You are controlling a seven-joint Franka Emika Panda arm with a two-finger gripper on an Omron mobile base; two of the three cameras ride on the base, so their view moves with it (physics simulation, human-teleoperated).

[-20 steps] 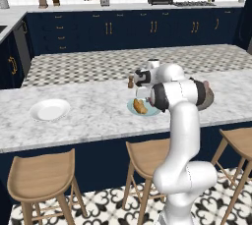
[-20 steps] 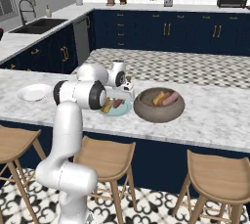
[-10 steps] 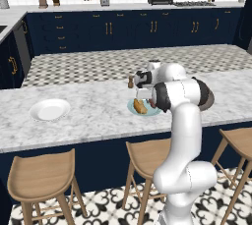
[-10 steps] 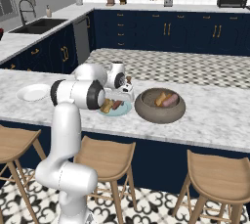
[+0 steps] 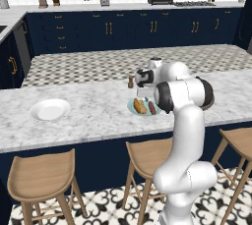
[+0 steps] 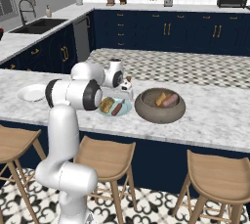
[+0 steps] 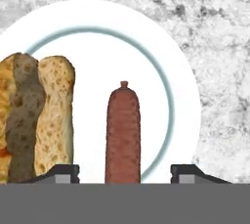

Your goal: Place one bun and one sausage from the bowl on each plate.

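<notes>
Reddish-brown, the sausage lay flat on the blue-green plate directly beneath your gripper, between its spread fingertips with a clear gap on each side, so the tool was wide open and held nothing, and a bun lay beside the sausage on the same plate. That plate looked served, while the white plate stood bare, well apart from the gripper along the counter, and the bowl just beyond the filled plate held one more bun and sausage. Two small shakers stood near the gripper, but open marble lay between it and the white plate.
</notes>
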